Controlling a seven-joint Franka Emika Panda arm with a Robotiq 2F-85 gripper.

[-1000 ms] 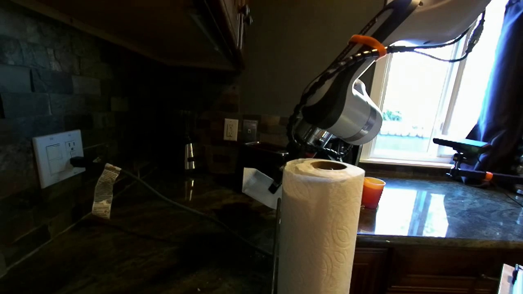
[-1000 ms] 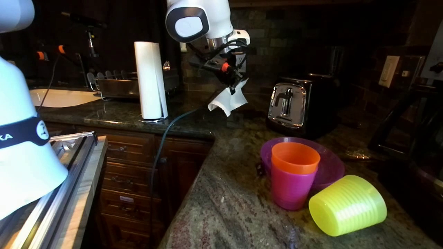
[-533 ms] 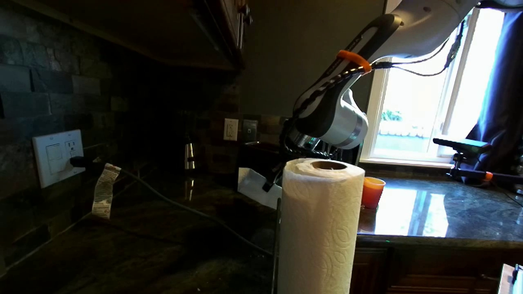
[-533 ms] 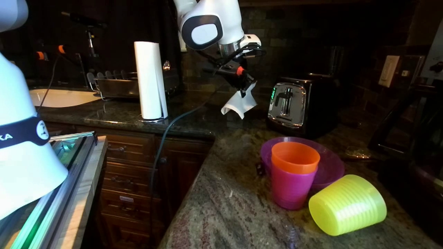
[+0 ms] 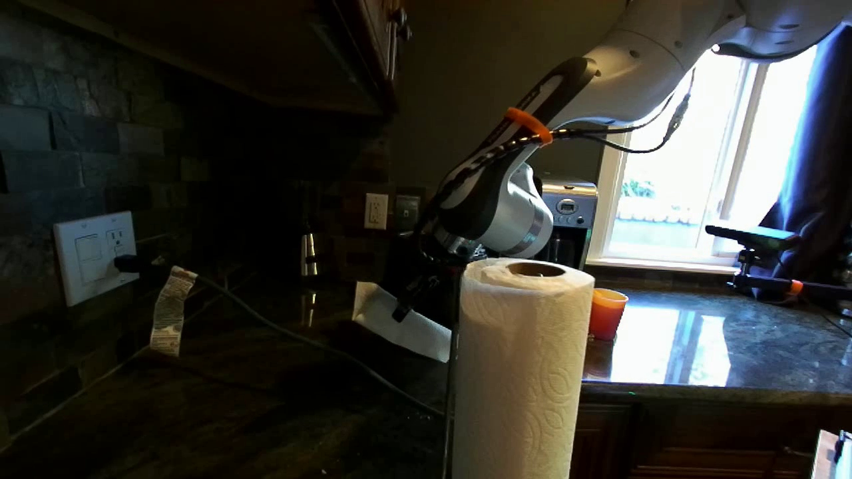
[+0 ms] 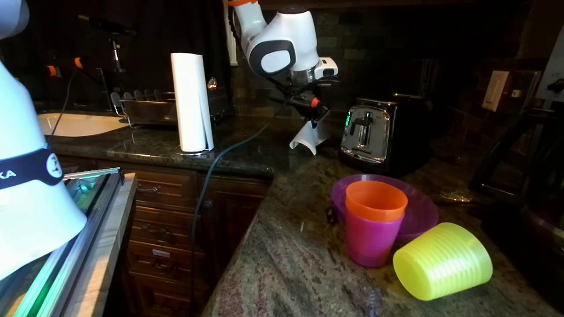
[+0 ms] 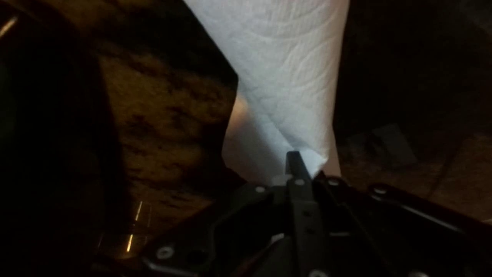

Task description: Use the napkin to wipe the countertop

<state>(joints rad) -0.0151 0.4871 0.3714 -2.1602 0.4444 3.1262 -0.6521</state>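
Note:
A white napkin [image 6: 304, 137] hangs curved from my gripper [image 6: 313, 122], just left of the toaster in an exterior view. The napkin also shows in an exterior view [image 5: 416, 334], partly hidden behind the paper towel roll. In the wrist view the gripper [image 7: 305, 165] is shut on the napkin [image 7: 292, 65], which is pinched and folded at the fingertips and spreads upward in the picture. The dark granite countertop [image 6: 282, 259] lies below. The napkin's lower edge is low over the countertop; I cannot tell whether it touches.
A paper towel roll [image 6: 189, 103] stands upright on the counter. A toaster [image 6: 368, 132] is close beside the napkin. A purple bowl [image 6: 421, 215], a stacked orange and pink cup [image 6: 374, 237] and a tipped yellow-green cup [image 6: 443, 262] stand nearer. A cable [image 6: 224, 152] crosses the counter.
My gripper has carried the napkin lower and toward the toaster: rightward and down in an exterior view, leftward and down in an exterior view. The grip on the napkin looks the same.

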